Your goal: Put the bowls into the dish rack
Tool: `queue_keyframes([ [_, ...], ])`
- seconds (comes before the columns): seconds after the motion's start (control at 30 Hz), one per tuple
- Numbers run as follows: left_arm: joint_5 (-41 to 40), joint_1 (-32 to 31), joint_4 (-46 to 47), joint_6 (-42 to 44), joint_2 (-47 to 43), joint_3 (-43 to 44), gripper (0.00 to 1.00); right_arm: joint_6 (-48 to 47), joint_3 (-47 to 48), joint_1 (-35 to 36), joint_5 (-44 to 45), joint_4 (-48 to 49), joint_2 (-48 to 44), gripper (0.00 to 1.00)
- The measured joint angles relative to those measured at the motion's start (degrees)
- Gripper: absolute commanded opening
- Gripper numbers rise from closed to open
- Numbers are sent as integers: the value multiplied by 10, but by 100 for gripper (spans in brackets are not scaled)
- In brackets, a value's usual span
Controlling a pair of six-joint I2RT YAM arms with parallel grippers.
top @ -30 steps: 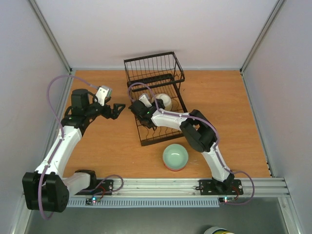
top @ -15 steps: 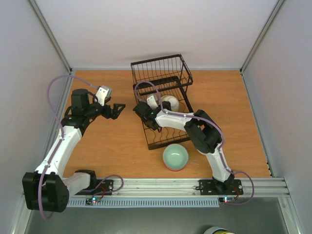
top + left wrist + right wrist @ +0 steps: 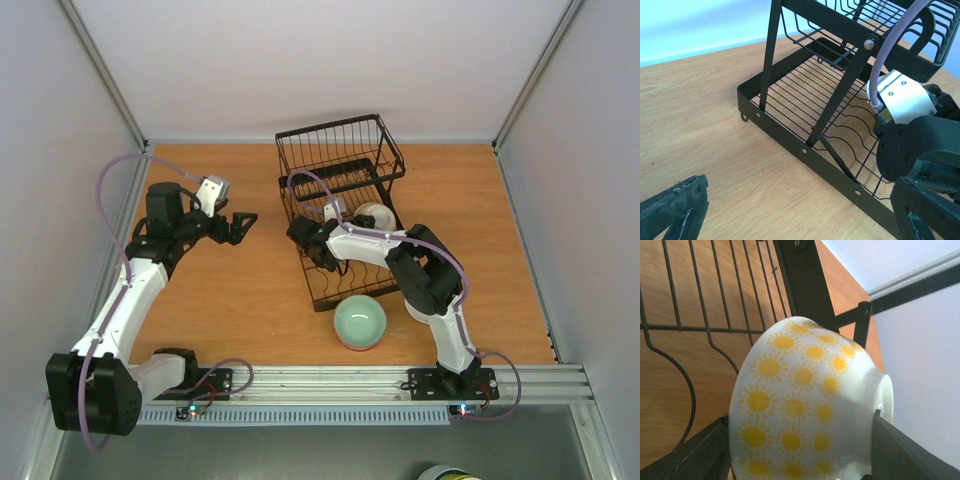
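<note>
Down on the lower deck of the dish rack (image 3: 340, 160) sits the bowl that matters right now: a white bowl (image 3: 372, 214) with little yellow suns all over it, turned on its side so the foot ring points one way and the rim the other. The right gripper (image 3: 801, 416) has it pinched across its width, one finger (image 3: 700, 447) low on the rim side and the other by the foot. I can't tell whether it's resting on the wires yet. Looks like the right gripper is shifting the rack to the right by the bowl. I'd go slow, keep the bowl on edge, line the rim up with a gap between two curved tines and only let go once the wires clearly carry it. The rack looks light, so pushing sideways shoves it around. Just off the rack's near end, a pale green bowl (image 3: 360, 322) waits upright on the table (image 3: 220, 300), probably the next one to load. Off to the left, well apart from the rack, the left gripper (image 3: 238, 225) hovers with its fingers spread wide and nothing in them.
</note>
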Motion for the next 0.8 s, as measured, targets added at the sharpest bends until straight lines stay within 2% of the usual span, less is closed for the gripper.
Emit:
queue_keyframes([
  [0.2,2,0,0,0,0,0,99,74,0,0,0,-54,0,6],
  [0.43,3,0,0,-1,0,0,100,91,-34,0,-13,-51,-33,6],
  [0.57,3,0,0,-2,0,0,100,36,-93,-3,-35,11,-98,6],
  [0.7,4,0,0,-2,0,0,99,-43,-155,-17,-98,106,-169,7],
  [0.8,6,0,0,-2,0,0,99,-89,-166,-40,-149,156,-194,7],
])
